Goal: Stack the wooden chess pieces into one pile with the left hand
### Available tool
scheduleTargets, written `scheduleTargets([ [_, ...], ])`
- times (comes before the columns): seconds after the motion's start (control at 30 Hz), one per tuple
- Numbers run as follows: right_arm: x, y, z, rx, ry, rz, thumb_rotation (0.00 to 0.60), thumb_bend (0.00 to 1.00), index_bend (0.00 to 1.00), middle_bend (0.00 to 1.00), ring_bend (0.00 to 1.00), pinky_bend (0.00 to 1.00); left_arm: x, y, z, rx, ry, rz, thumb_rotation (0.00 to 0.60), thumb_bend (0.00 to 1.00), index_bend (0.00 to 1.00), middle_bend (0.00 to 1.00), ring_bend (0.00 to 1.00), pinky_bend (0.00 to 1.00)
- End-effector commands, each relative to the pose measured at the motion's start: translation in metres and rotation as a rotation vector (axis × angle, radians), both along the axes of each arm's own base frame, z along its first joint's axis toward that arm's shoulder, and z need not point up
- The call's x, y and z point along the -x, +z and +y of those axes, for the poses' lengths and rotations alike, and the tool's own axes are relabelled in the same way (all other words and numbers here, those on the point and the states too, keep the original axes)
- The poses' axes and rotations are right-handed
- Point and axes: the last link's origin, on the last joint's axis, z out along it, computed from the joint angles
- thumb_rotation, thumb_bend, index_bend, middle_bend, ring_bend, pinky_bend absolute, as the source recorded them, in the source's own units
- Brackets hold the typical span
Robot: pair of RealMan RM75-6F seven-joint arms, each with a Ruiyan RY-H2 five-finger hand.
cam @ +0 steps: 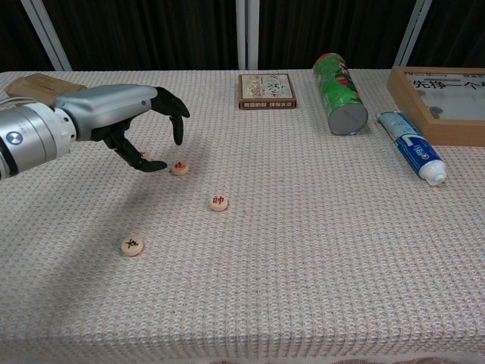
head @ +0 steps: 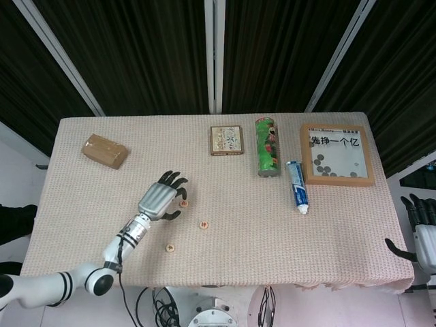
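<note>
I had the left hand hovering low over the counter, fingers spread and curled downward, holding nothing. Just under its thumb, one chess piece peeked out, mostly hidden. A second piece lay right beside the fingertips, a third nearer and to the right, and a fourth nearest the front edge, all apart, none stacked. The right hand hung off the counter's right edge; I couldn't tell its grip.
</note>
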Motion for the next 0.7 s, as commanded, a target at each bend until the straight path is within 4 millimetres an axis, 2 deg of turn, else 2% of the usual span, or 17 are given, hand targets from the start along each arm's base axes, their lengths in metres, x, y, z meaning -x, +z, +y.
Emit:
scheduleTargets([
  [0.03, 0.000, 0.002, 0.001, 0.005, 0.001, 0.000, 0.500, 0.17, 0.00, 0.00, 0.00, 0.00, -0.002, -0.010, 0.004, 0.014, 0.002, 0.022, 0.600, 0.26, 0.41, 0.13, 0.00, 0.00],
  [0.27, 0.004, 0.005, 0.001, 0.012, -0.002, -0.003, 0.504, 0.17, 0.00, 0.00, 0.00, 0.00, 0.005, -0.024, 0.012, 0.023, 0.023, 0.065, 0.600, 0.26, 0.39, 0.12, 0.00, 0.00],
  [0.7, 0.005, 0.004, 0.001, 0.004, 0.003, -0.009, 0.506, 0.17, 0.00, 0.00, 0.00, 0.00, 0.008, -0.032, 0.017, 0.023, 0.025, 0.077, 0.600, 0.26, 0.40, 0.13, 0.00, 0.00],
])
